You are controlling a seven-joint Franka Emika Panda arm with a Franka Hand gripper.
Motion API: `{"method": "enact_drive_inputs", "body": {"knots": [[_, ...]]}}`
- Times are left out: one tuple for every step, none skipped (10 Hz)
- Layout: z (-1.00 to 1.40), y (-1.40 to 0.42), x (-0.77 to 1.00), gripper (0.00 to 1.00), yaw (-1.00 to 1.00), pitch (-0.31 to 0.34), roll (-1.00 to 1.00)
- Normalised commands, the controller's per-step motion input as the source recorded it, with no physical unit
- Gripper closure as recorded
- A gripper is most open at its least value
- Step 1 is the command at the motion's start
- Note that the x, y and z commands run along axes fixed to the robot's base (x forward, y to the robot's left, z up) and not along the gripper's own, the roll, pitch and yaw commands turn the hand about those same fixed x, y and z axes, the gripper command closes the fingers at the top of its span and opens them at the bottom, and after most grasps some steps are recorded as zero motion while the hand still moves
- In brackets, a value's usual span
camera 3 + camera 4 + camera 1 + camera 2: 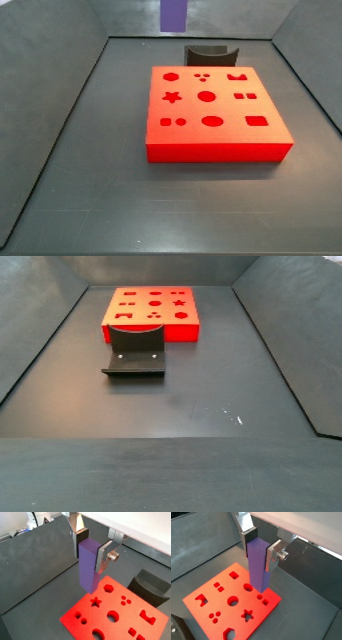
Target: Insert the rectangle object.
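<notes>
In both wrist views, the gripper (92, 543) (260, 543) pinches the rectangle object (89, 566) (258, 564) between its silver fingers (105, 554), the bar's long axis running straight down from the fingers, its free end above the red block (117, 614) (234, 604). In a side view, the bar's lower end (174, 14) hangs vertical well above the block (214, 112). In a side view, block (151, 312) and curved piece (135, 351) lie on the floor; the gripper is out of frame.

Jaws-held bar (258, 564) above block (221, 607).

Matt purple rectangle object (88, 567) clamped between the end effector (90, 559)'s silver metal plates.
</notes>
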Motion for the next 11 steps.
{"method": "enact_drive_inputs", "body": {"knots": [[-0.11,-0.15,0.33,1.0,0.0,-0.033,0.0],[-0.12,-0.4,1.0,1.0,0.0,0.014,0.0],[-0.2,-0.39,1.0,1.0,0.0,0.0,0.0],[-0.27,-0.31,0.99,1.0,0.0,-0.094,0.0],[-0.34,-0.32,0.9,1.0,0.0,-0.164,0.0],[-0.29,-0.3,0.85,1.0,0.0,-0.176,0.0],[-0.29,-0.27,0.75,1.0,0.0,-0.207,-0.03],[-0.29,-0.22,0.7,1.0,0.0,-0.226,-0.05],[-0.31,-0.2,0.75,1.0,0.0,-0.211,-0.06],[-0.31,-0.21,0.75,1.0,0.0,-0.203,-0.06],[-0.3,-0.21,0.63,1.0,0.0,-0.196,-0.05]]}}
